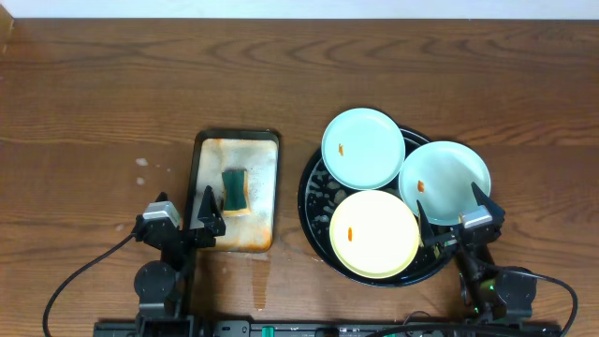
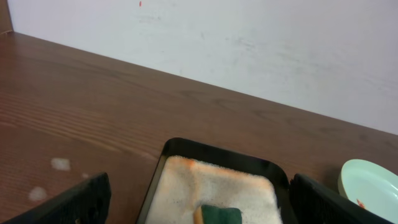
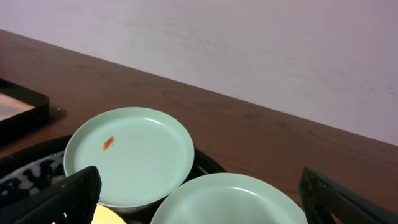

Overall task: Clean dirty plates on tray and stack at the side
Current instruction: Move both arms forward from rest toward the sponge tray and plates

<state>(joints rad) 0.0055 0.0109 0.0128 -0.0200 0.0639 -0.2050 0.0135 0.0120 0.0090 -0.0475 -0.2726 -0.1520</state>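
Observation:
The round black tray (image 1: 306, 192) holds all three plates. One mint plate (image 1: 363, 148) with an orange smear sits at the back. A second smeared mint plate (image 1: 445, 182) is at the right, and a yellow plate (image 1: 374, 234) with a smear is at the front. My right gripper (image 1: 451, 211) is open just before the right mint plate (image 3: 230, 199), its fingers (image 3: 62, 199) spread wide and holding nothing; the far mint plate (image 3: 134, 155) lies ahead. My left gripper (image 1: 183, 208) is open and empty at the near end of the rectangular tray.
A rectangular metal tray (image 1: 267, 164) left of the black tray is orange-stained and holds a green sponge (image 1: 235, 190), also seen in the left wrist view as the sponge (image 2: 219, 215). Small wet spots (image 1: 140, 164) mark the wood on the left. A wall backs the table.

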